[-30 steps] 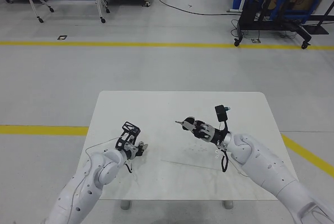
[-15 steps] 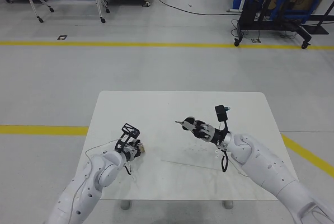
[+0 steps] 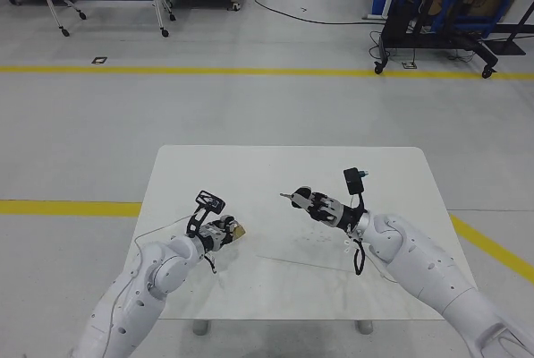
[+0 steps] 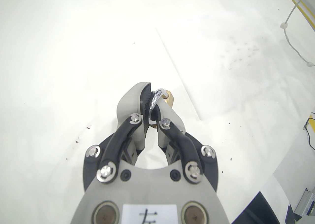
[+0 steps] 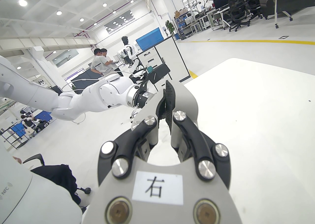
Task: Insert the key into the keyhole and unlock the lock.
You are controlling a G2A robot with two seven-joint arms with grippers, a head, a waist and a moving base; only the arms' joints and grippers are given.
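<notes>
Lock [image 4: 170, 98]: a small brass padlock with a silver shackle [image 4: 155, 100], clamped in my left gripper [image 4: 154, 98]. The shackle sits between my fingers [image 4: 130, 106], and the brass body pokes out just past their tips, on the side turned toward my other arm. From above, the lock [image 3: 237, 232] is a gold block at the front of that gripper [image 3: 224, 228]. My right gripper [image 3: 300, 199] is closed on the key [image 3: 287, 195], whose thin silver tip juts beyond my fingertips toward the lock, well apart from it, over the white table [image 3: 338, 170].
</notes>
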